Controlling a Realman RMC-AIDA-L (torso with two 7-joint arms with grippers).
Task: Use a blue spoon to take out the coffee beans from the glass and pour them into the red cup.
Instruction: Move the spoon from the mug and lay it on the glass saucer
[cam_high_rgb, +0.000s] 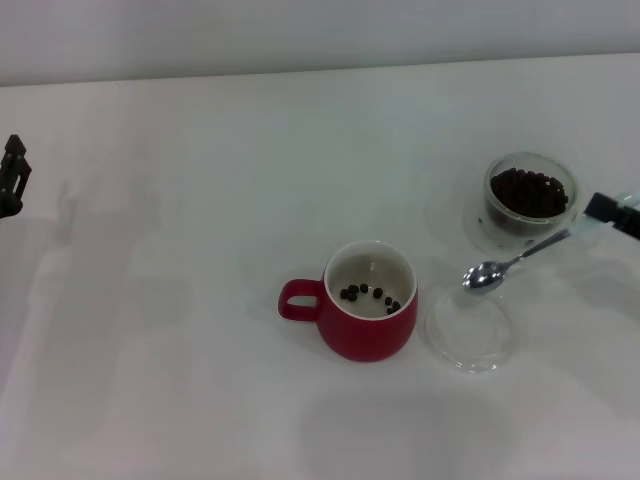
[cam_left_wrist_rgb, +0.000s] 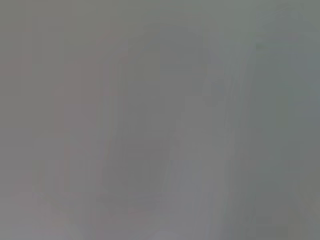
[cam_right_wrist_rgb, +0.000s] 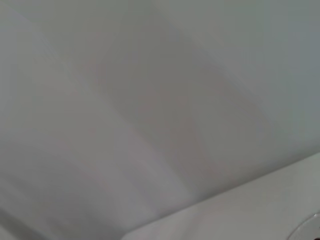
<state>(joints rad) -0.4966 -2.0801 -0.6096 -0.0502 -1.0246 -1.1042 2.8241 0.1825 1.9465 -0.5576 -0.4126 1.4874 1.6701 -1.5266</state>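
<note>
While beans (cam_high_rgb: 368, 293) dot cup (cam_high_rgb: 369, 314), white tabletop (cam_high_rgb: 200, 200)

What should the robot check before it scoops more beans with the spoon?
1. Spoon held by the right gripper: ok. The handle runs into the gripper at the head view's right edge.
2. Spoon bowl empty: ok. It looks shiny and bare, hanging over the flat clear dish.
3. Beans left in the glass: ok. It holds plenty of coffee beans.
4. Red cup upright with room: ok. Only a few beans lie at its bottom.
5. Clear way from spoon to glass: ok. Nothing stands between them.
6. Left gripper out of the way: ok. It is at the far left edge.
</note>
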